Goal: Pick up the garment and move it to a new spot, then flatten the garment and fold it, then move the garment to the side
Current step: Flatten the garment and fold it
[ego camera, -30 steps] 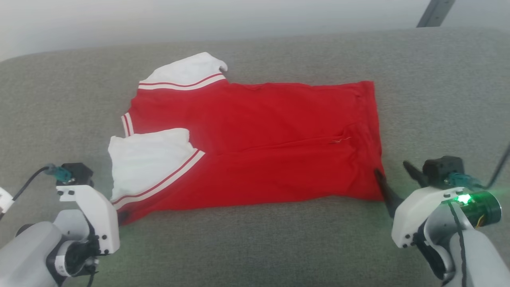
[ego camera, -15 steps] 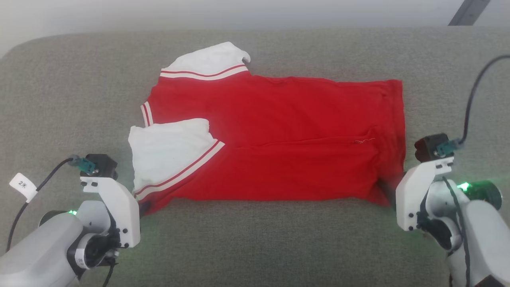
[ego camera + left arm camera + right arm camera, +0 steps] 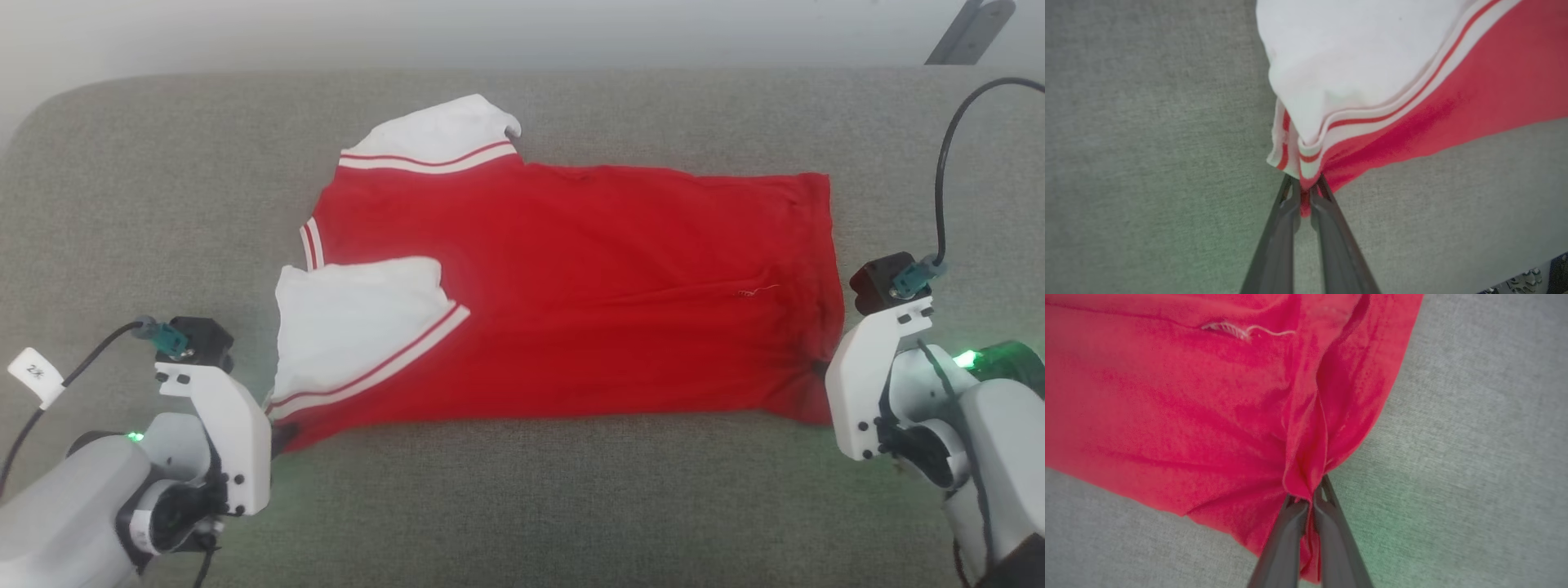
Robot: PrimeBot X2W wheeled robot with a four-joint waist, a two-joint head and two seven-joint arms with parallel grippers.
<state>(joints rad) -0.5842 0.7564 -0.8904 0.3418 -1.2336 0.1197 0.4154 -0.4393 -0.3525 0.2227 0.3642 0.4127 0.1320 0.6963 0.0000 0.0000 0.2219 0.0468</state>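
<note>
The garment (image 3: 571, 294), red with white sleeves and striped trim, lies spread and folded lengthwise on the grey cushion, plain side up. At its near left corner my left gripper (image 3: 282, 437) is shut on the striped trim; the left wrist view has the garment (image 3: 1412, 90) pinched in the left gripper (image 3: 1305, 185). At the near right corner my right gripper (image 3: 816, 376) is shut on the red hem. There the garment (image 3: 1208, 400) bunches into the right gripper (image 3: 1308, 494), both fingers closed on the fold.
The grey cushion (image 3: 522, 506) runs wide on every side of the garment, with a rounded back edge against a pale wall. A dark metal bar (image 3: 967, 33) slants at the top right. Cables hang from both wrists.
My right gripper moved in from open beside the hem and closed on the garment's near right corner. The head camera shifted, so the whole scene sits further right. The left grip is unchanged.
</note>
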